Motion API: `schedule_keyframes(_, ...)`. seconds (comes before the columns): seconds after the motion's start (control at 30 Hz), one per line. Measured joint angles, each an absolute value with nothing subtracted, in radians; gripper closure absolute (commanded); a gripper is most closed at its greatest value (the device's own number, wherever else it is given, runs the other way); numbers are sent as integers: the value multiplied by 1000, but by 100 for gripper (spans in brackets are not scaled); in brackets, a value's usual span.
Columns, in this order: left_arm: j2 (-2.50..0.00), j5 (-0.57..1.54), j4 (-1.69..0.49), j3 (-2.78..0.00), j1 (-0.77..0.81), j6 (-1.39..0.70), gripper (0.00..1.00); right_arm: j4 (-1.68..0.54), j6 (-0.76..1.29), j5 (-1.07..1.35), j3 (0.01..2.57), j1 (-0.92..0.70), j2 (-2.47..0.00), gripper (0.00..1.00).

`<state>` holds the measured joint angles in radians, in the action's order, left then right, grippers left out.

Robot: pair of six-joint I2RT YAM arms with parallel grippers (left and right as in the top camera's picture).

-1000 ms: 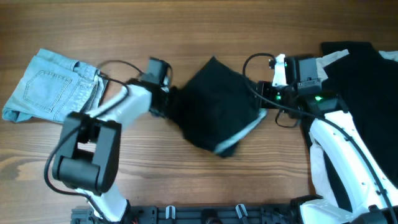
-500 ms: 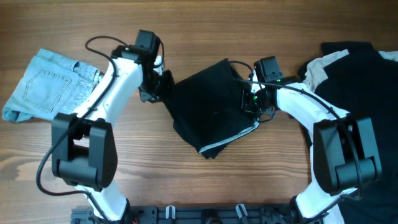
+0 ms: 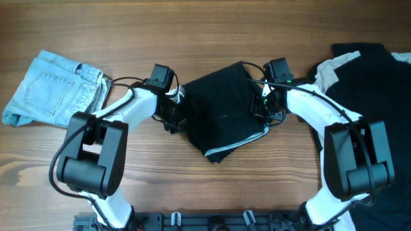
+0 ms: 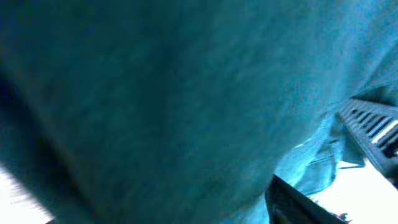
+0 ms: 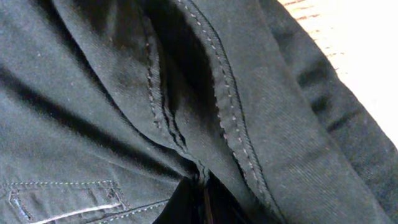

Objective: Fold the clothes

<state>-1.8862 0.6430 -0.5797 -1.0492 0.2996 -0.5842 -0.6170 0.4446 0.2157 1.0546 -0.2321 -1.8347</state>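
Observation:
The black shorts [image 3: 221,112] lie folded at the table's middle, a pale lining edge showing along their lower right. My right gripper [image 3: 259,108] sits at their right edge. In the right wrist view it [image 5: 205,202] is shut on a stitched seam fold of the shorts [image 5: 186,93]. My left gripper [image 3: 174,114] rests against the shorts' left edge. Blurred dark cloth [image 4: 155,93] fills the left wrist view, with both fingers showing, the jaws open. A heap of black and off-white clothes [image 3: 372,96] lies at the far right.
Folded light blue denim shorts [image 3: 54,95] lie at the far left, beside the left arm. Cables loop over both wrists. A black rail [image 3: 212,221] runs along the table's front edge.
The right gripper came in from the right and closed on the shorts' right edge. The left arm swung from the shorts' upper left corner down to their left edge.

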Motion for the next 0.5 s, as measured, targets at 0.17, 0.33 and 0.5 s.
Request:
schedule_keyframes(0.17,-1865,631,-334,-1011,379,-783,23,-617,440,216,1055,-232,-1835,95)
schedule_keyframes(0.33,-1876,518,-258,-971,460,-959,96,-621,440,220,1055,-228,-1835,96)
schedule_keyframes(0.5,-1863,551,-376,-979,443,-850,96,-734,415,274,1049,-236,-1797,96)
